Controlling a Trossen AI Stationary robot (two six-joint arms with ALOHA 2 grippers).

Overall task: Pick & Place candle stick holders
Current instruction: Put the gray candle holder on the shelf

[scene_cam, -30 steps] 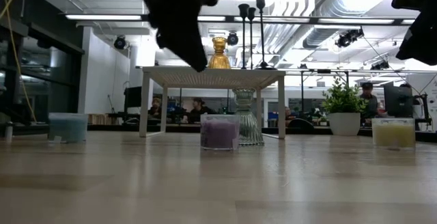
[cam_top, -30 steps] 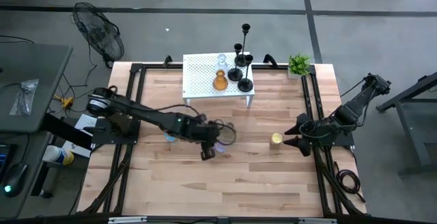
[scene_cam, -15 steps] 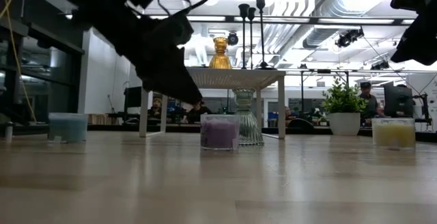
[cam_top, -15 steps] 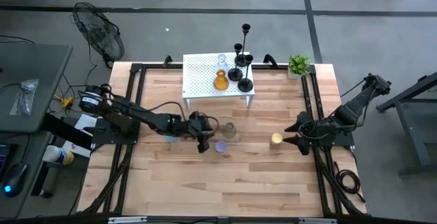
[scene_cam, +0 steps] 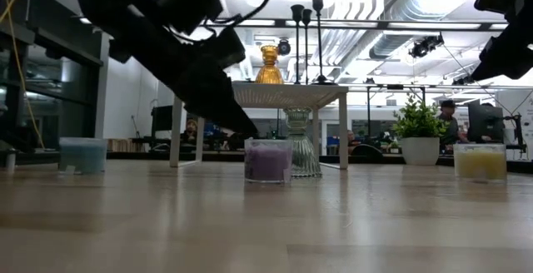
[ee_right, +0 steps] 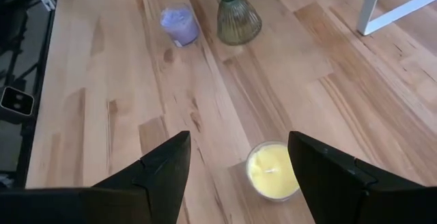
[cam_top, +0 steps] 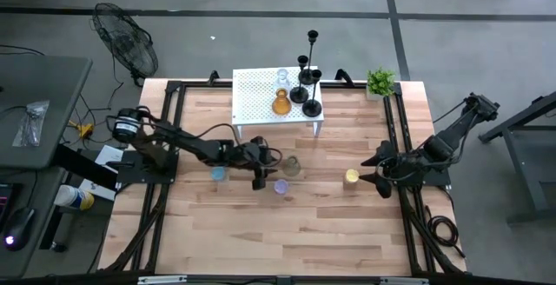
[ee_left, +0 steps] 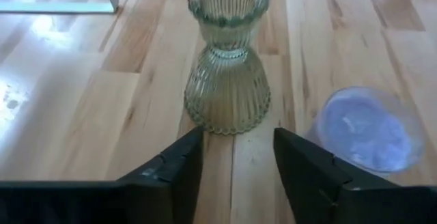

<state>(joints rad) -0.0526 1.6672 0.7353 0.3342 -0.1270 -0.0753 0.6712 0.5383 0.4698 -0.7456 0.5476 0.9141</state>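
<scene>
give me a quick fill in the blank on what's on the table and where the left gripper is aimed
1. The left gripper, fingers apart, points at the ribbed ____ glass holder.
2. Beside that holder stands a ____ candle jar.
3. The right gripper hovers by the ____ candle jar.
4. The amber holder sits on the white ____.

Missing words: green; purple; yellow; stand
</scene>
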